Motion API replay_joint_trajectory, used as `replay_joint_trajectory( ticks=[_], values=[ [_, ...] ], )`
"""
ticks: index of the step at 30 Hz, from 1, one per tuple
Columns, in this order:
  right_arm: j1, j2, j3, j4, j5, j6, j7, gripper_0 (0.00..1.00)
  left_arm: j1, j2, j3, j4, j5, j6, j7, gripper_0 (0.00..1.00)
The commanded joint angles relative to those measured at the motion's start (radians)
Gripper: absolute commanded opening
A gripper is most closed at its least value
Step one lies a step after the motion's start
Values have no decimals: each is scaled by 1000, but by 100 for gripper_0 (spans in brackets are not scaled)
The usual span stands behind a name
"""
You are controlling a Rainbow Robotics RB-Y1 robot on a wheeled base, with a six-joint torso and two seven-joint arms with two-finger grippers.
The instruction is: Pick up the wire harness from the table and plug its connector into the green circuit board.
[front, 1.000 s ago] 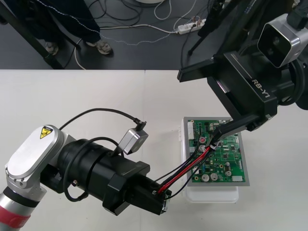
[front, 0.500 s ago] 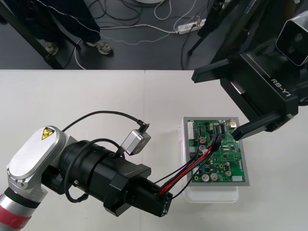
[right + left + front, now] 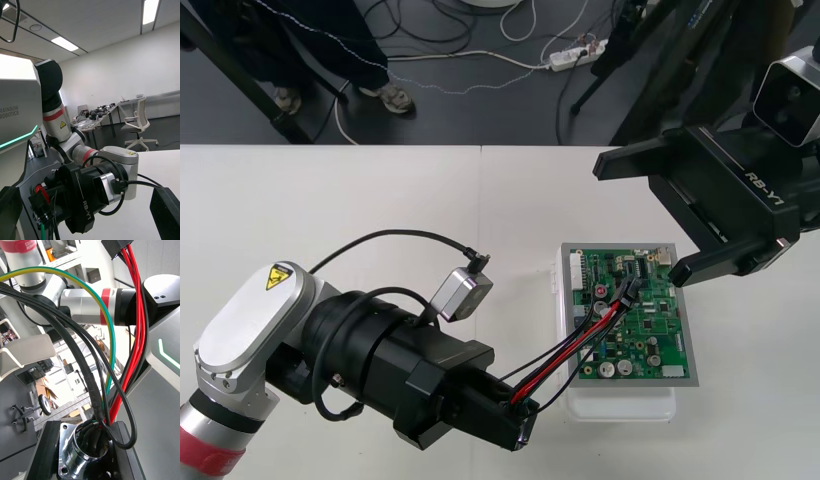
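Clamped tight in the left gripper (image 3: 518,412): the socket (image 3: 88,452), pinched between both fingers (image 3: 47,450), low over the table's near side. From there, wires (image 3: 575,347) strung up to the plug (image 3: 632,290), which hangs free in the air above the board (image 3: 650,330). Spread wide, the right gripper (image 3: 637,222), at the board's far right corner, apart from the plug. Likely the step of reaching for the plug. Next: close the right gripper on the plug, then free the socket without tugging.

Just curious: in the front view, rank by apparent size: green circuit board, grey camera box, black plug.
1. green circuit board
2. grey camera box, though it sits nearer the camera
3. black plug
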State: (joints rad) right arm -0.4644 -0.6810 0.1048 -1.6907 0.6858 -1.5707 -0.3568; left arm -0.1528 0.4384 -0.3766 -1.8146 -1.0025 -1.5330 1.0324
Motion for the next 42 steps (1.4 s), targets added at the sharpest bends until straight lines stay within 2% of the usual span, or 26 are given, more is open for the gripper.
replay_joint_trajectory(
  ticks=[1, 9, 15, 17, 19, 35, 36, 37, 39, 41, 42],
  values=[
    [36, -38, -8, -40, -15, 0, 48, 100, 22, -26, -19, -41, 21, -33, -20, 0],
    [59, -37, 81, -55, -17, 0, 68, 100, 22, -26, -19, -41, 31, -29, -18, 0],
    [58, 9, 82, -69, -19, 0, 78, 100, 21, -27, -19, -40, 33, -21, -20, 0],
    [58, 18, 82, -75, -19, 0, 78, 94, 19, -27, -19, -41, 36, -21, -20, 0],
    [58, 23, 82, -84, -19, 0, 79, 93, 16, -26, -19, -41, 36, -21, -18, 0],
    [59, 31, 82, -121, -31, 0, 79, 94, 10, -37, -19, -41, 41, -6, -22, 0],
    [59, 31, 82, -121, -29, 0, 79, 85, 10, -35, -19, -41, 41, -6, -22, 0],
    [59, 32, 82, -121, -31, 0, 79, 61, 10, -37, -19, -41, 41, -7, -22, 0],
    [59, 31, 82, -121, -29, 0, 79, 25, 10, -35, -19, -41, 42, -6, -23, 0],
    [59, 32, 82, -121, -29, 0, 78, 11, 10, -37, -19, -40, 42, -6, -23, 0],
    [59, 32, 82, -121, -29, 0, 79, 9, 10, -35, -19, -41, 42, -6, -23, 0]
  ],
)
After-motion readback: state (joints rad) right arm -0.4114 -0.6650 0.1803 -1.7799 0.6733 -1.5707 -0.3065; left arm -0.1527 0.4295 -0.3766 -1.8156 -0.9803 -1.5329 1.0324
